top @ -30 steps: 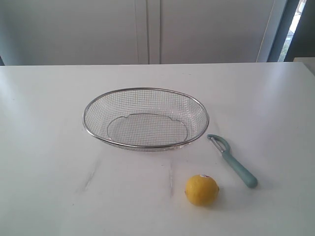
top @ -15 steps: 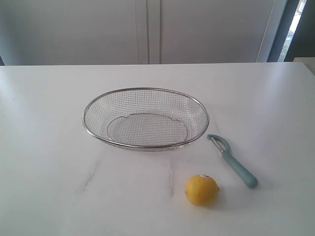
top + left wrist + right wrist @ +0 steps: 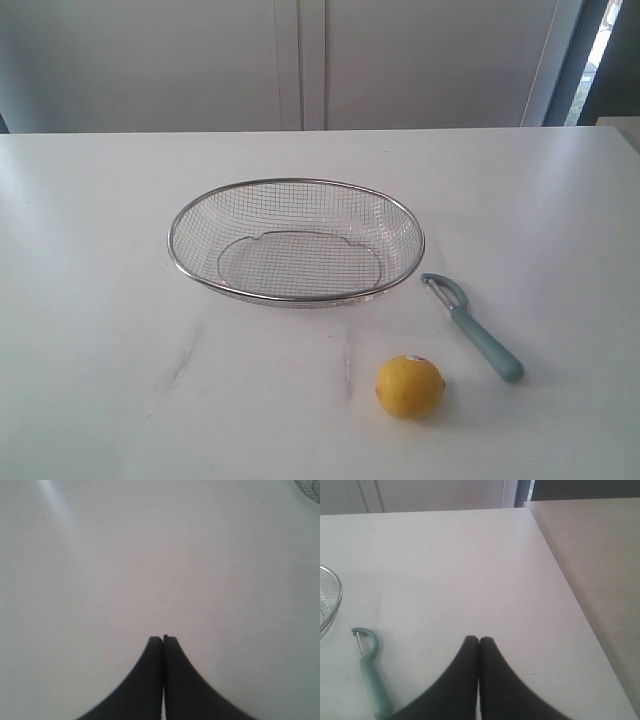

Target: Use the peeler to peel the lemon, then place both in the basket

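Lying near the closed right hand, the peeler, untouched.

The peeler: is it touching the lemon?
Apart. The exterior view shows a strip of bare white table between the peeler and the lemon. The peeler's handle end is nearest the lemon, and its blade points toward the basket.

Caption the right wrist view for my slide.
Right gripper, jaws shut, above white table; peeler and basket rim in view.

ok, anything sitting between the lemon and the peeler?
Nothing. In the exterior view only bare white table separates the lemon from the peeler. They lie apart, not touching.
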`<move>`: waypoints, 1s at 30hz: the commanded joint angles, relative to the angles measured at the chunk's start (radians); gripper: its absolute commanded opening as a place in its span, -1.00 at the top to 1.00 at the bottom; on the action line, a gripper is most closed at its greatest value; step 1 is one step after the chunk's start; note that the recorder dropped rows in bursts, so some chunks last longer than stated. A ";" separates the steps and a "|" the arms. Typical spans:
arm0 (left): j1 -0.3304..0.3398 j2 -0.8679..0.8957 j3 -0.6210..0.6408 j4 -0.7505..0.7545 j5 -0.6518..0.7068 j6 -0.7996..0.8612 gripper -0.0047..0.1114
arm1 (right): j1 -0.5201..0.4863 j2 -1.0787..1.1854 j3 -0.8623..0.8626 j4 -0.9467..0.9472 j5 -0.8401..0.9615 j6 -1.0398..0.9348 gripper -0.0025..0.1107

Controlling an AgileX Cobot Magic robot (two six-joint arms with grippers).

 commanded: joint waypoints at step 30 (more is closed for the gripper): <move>0.004 -0.005 0.009 -0.011 0.003 0.003 0.92 | 0.003 0.446 -0.141 0.011 0.099 0.006 0.96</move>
